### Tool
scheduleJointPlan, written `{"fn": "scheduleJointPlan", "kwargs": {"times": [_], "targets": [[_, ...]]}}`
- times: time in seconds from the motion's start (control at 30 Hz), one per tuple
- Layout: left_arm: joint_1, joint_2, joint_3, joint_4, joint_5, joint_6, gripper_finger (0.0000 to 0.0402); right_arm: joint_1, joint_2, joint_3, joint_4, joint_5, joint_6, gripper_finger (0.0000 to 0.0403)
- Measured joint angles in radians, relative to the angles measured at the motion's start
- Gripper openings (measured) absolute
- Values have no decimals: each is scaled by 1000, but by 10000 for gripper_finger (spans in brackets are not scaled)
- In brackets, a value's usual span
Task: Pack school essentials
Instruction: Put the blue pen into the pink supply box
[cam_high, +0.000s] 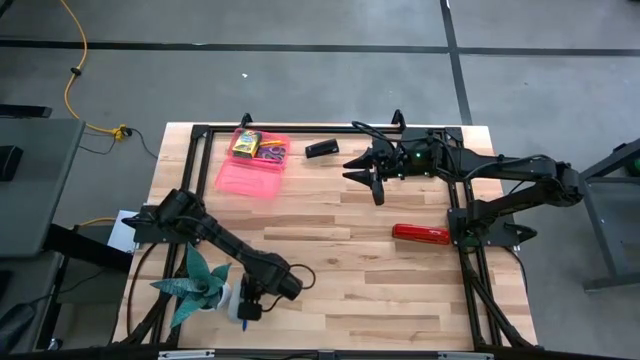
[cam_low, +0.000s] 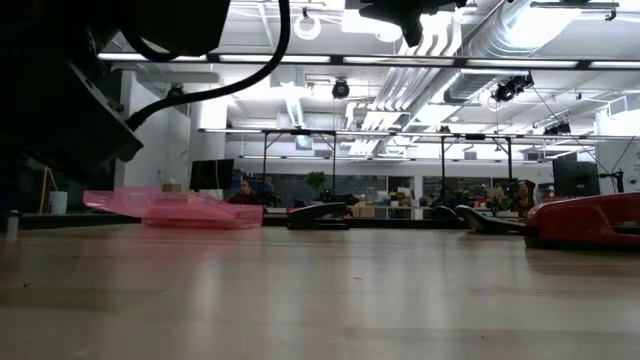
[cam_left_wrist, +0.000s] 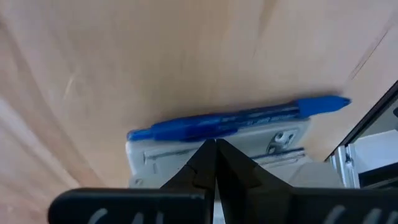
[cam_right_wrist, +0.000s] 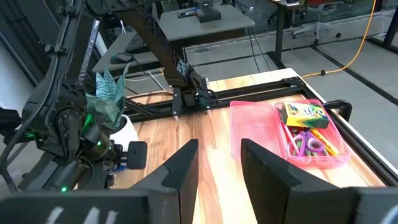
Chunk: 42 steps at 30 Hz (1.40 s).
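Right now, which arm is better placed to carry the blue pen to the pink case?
Left. The left gripper is shut right at the blue pen near the table's front edge. The right gripper hangs open near the pink case, far from the pen.

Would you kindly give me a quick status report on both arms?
Left gripper shut over the blue pen, pen on the table. Right gripper open, waiting above the table. Pink case holds crayons and scissors.
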Motion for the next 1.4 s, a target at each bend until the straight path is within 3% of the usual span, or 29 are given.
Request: {"fn": "scheduleJointPlan", "kwargs": {"times": [0.4,0.63,0.93,1.17,1.4], "targets": [[31,-1,-5,80,0,25,0,0,0,0,0,0,1,113],[114,0,64,79,-154,114,0,0,1,0,0,0,10,113],[183,-38,189,-72,-172,121,0,0,1,-1,0,0,11,113],[92,-75,182,-25,-189,-102,24,0,1,-1,-27,0,11,113],[-37,-77,181,54,-176,-398,96,0,1,-1,-43,1,11,113]]}}
